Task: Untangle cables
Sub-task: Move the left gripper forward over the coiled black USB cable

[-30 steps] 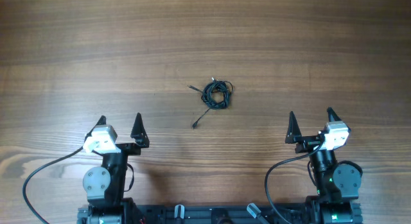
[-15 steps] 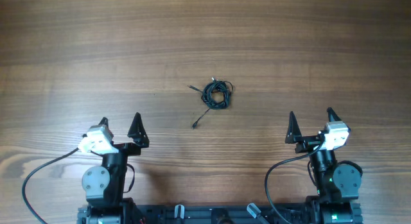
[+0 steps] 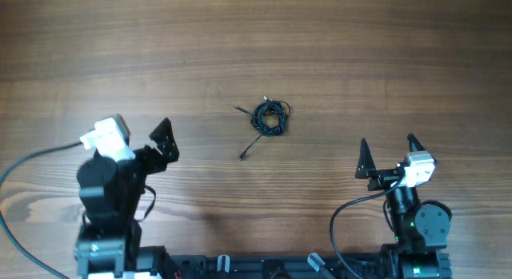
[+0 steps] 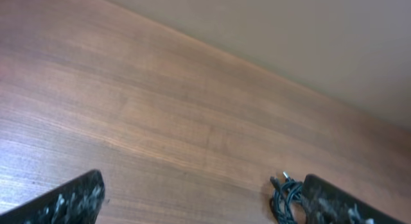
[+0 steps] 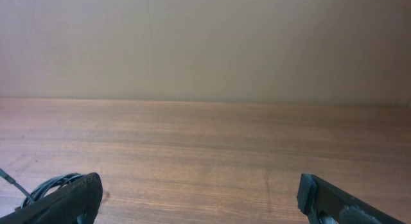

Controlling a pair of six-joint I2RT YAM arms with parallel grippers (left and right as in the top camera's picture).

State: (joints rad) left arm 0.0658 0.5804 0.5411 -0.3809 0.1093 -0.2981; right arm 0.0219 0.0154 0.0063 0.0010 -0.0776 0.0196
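Observation:
The cables lie as one small dark knotted ball on the wooden table, with a thin strand trailing down-left to a plug end. My left gripper is open and empty, left of the ball and well apart from it; its white camera hides one finger. In the left wrist view the ball sits just beside the right finger. My right gripper is open and empty at the front right. In the right wrist view part of the ball shows behind the left finger.
The wooden table stretches around the ball. Thicker black wires run from the arm bases at the front edge. A plain wall stands beyond the table's far edge.
My left arm has risen and moved away from the front edge, turning toward the cable ball. The right arm and the cables have not moved.

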